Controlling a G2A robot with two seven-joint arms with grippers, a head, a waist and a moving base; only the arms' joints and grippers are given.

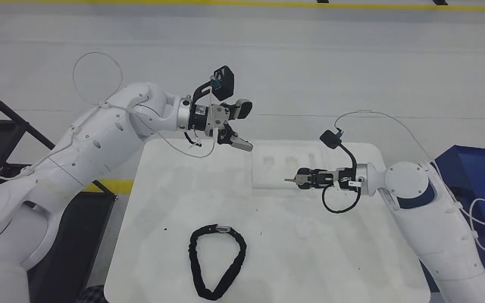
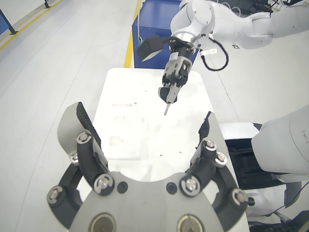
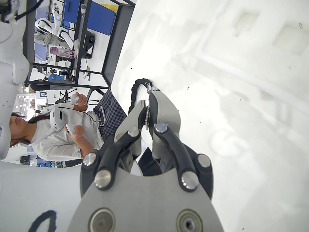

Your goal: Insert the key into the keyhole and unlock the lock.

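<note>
Right pincer [image 1: 297,180]: clamped on key [image 2: 166,109], blade out, above worktop [image 1: 341,250] | Left pincer [image 2: 144,121]: wide, empty | Chain lock [image 1: 217,257]: loose near worktop's front edge, well apart from both | Risk: the unheld lock may slide under the key's push, and a tilted key may miss the keyhole.
</note>
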